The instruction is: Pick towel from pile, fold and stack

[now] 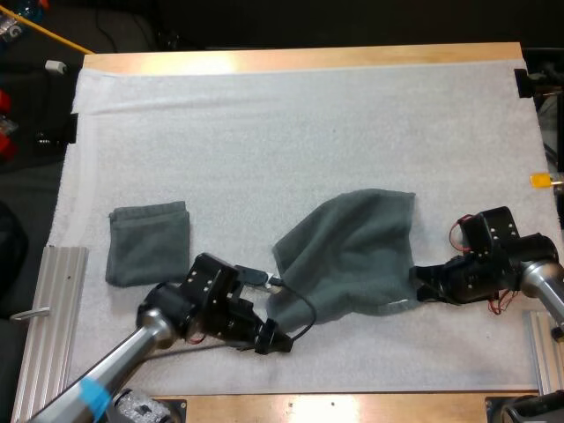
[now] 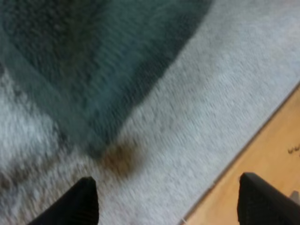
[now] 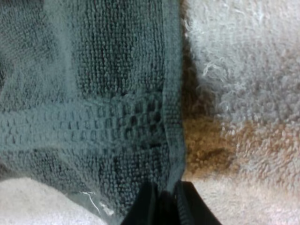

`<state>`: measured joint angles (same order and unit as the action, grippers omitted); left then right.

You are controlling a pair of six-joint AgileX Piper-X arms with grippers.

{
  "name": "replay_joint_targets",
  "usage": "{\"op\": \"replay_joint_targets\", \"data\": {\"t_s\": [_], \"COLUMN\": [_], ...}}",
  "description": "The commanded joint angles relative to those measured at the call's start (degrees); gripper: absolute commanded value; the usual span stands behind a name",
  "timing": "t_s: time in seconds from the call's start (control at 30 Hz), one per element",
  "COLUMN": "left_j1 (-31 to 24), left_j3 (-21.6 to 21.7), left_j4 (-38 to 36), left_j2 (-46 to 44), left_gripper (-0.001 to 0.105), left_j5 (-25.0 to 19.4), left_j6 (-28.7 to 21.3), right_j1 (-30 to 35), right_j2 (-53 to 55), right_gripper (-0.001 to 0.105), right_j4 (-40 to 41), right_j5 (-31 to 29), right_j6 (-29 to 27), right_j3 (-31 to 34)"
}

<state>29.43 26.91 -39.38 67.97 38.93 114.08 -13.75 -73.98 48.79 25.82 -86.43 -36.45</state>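
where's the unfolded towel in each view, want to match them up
High view: the unfolded towel lies mid-mat, between the left gripper and the right gripper.
Left wrist view: the towel lies just beyond the open fingers, which are clear of it.
Right wrist view: the towel's hemmed edge is pinched between the fingers.
Shared landmark: the white mat beside the towel's edge.

Two towels: folded towel (image 1: pixel 148 242), spread towel (image 1: pixel 352 251). One white mat (image 1: pixel 308 132).
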Motion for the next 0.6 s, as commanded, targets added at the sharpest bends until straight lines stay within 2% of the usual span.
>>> {"op": "replay_joint_targets", "data": {"t_s": [0.0,0.2,0.47,0.57], "left_j1": [0.4,0.4,0.4,0.4], "left_j3": [0.1,0.1,0.1,0.1], "left_j4": [1.7,7.2,11.1,10.9], "left_j2": [2.0,7.3,8.8,9.4], "left_gripper": [0.06,0.06,0.06,0.054], "left_j5": [0.6,1.3,1.3,1.3], "left_j6": [0.5,0.5,0.5,0.5], "right_j1": [0.1,0.1,0.1,0.1], "right_j2": [0.4,0.4,0.4,0.4], "right_gripper": [0.0,0.0,0.0,0.0], "right_j4": [0.4,0.4,0.4,0.4], "right_j5": [-0.1,-0.1,-0.1,-0.1], "right_j6": [-0.9,-1.2,-1.3,-1.6], "right_j3": [-0.1,-0.1,-0.1,-0.1]}}
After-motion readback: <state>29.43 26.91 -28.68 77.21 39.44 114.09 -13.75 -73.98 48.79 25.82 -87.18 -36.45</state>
